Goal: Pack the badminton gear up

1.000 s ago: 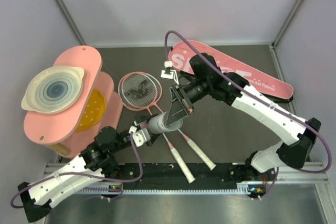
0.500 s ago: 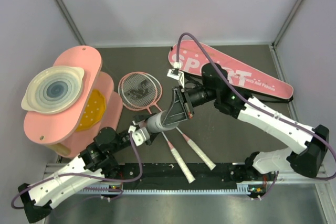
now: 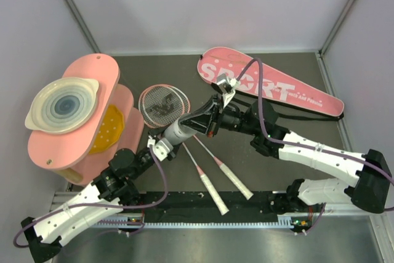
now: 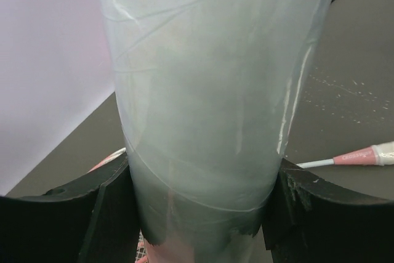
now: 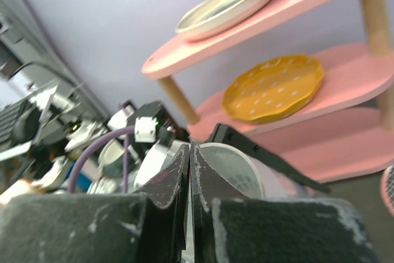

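Gripping the translucent tube (image 3: 178,131) near its base with the left gripper (image 3: 161,147), jaws wide around it; poised at the tube's open mouth with the right gripper (image 5: 189,158) pinched fully together.

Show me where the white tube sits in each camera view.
Top external: white tube at centre, slanting up-right from the left gripper.
Left wrist: fills the middle, between the black fingers.
Right wrist: its open mouth, low centre.
Shared landmark: the left gripper clamping it, clear in top and left wrist views.
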Robot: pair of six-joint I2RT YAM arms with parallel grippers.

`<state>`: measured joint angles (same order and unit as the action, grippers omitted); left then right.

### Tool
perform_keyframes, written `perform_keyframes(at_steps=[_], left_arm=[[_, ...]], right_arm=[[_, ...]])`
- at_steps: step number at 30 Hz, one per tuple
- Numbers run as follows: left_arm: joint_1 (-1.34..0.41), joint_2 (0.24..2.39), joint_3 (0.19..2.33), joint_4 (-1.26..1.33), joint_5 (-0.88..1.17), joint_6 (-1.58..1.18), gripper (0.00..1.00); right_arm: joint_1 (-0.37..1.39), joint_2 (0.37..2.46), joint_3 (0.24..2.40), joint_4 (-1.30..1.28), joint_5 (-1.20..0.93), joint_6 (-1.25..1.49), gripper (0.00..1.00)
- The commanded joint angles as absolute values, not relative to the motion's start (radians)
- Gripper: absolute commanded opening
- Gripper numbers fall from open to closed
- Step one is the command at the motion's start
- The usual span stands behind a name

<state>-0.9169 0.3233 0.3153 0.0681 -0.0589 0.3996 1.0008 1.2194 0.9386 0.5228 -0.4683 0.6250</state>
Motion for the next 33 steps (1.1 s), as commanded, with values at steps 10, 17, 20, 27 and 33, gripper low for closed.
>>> perform_keyframes(at_steps=[10,17,20,27,33], left_arm=[[-0.945,0.314,0.388,0.273,0.017,0.272,0.04],[-0.945,0.334,0.42,0.256,-0.038,0.23,0.03],[-0.945,0.333,0.42,0.258,-0.06,0.215,0.02],[-0.946,0.379,0.454,0.212,-0.087,0.21,0.01],[-0.946,0.393,0.453,0.212,-0.091,0.213,0.01]], right_arm=[[1.057,1.442,0.982,-0.083,-0.351,0.564,0.0],[1.172,1.451,0.891,-0.057,-0.128,0.516,0.0],[1.236,1.489,0.888,-0.083,0.14,0.463,0.0],[1.344,1.575,0.854,-0.044,0.536,0.444,0.0],[1.431,1.664,0.98,-0.234,0.78,0.376,0.0]])
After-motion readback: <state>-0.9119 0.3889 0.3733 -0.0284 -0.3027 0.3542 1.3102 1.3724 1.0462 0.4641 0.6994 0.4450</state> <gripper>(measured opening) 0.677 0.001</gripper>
